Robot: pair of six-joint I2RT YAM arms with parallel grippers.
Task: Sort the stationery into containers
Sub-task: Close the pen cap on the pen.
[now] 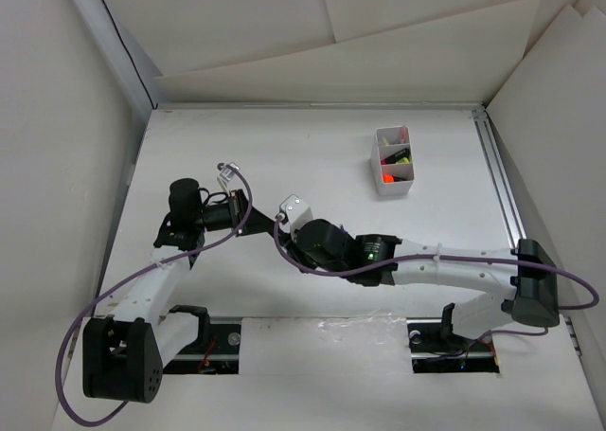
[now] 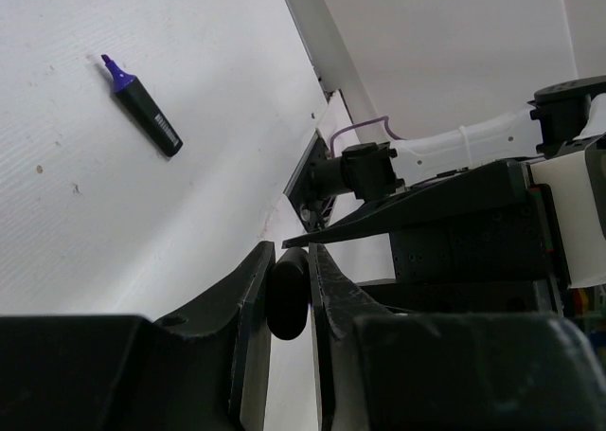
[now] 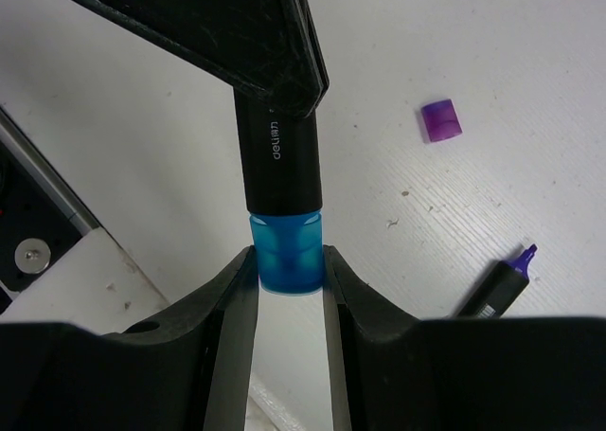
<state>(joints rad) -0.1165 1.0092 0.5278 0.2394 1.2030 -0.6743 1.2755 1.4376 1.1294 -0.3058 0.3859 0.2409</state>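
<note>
Right hand [image 3: 289, 259] pinches the blue cap [image 3: 286, 246] of a black highlighter [image 3: 279, 156] clamped in the left hand [image 2: 292, 260], toward the middle of the surface [image 1: 284, 147]. Wrist views alone reveal a loose purple cap [image 3: 441, 120] and an uncapped purple highlighter [image 3: 499, 284]; only overhead shows the white box [image 1: 379, 156], toward the far right corner.

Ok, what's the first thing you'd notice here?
The two arms meet in the middle of the table over one black highlighter: the left tool pinches its barrel and the right tool pinches its blue cap. Near them lie a loose purple cap and an uncapped purple highlighter. Far off to the right, a small white box holds a few bright pieces.
</note>
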